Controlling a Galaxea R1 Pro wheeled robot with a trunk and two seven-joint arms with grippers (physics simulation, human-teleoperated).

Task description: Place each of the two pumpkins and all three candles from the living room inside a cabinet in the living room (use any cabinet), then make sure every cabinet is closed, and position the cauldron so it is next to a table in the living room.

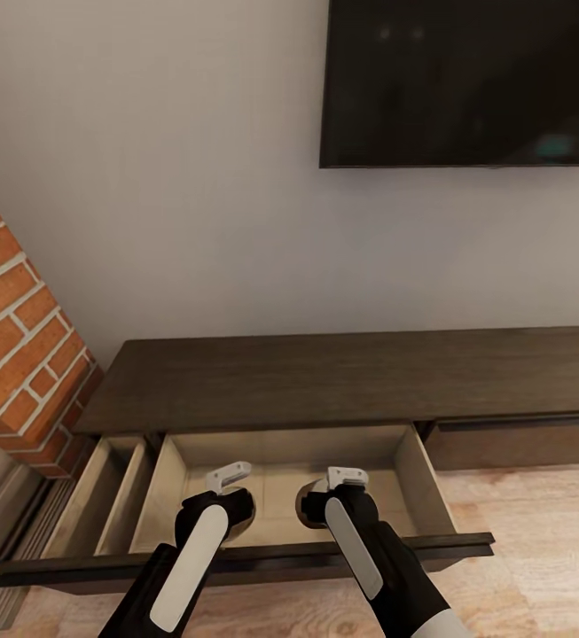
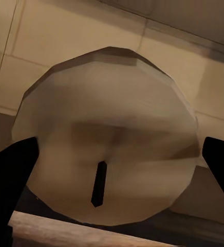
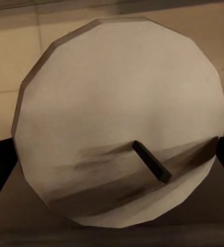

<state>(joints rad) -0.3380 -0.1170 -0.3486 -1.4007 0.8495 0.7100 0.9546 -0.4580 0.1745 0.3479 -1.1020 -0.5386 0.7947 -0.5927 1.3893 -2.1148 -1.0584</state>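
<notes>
Now both arms reach into the open drawer (image 1: 280,461) of the cabinet (image 1: 342,377). The left gripper (image 2: 112,170) pinches one candle (image 2: 107,134), the right gripper (image 3: 112,159) another candle (image 3: 122,118). Next, probably: lower, release each, withdraw clear of the drawer front.

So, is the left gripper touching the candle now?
Touching. In the left wrist view both dark fingers press against the sides of the candle, with no gap on either side.
</notes>
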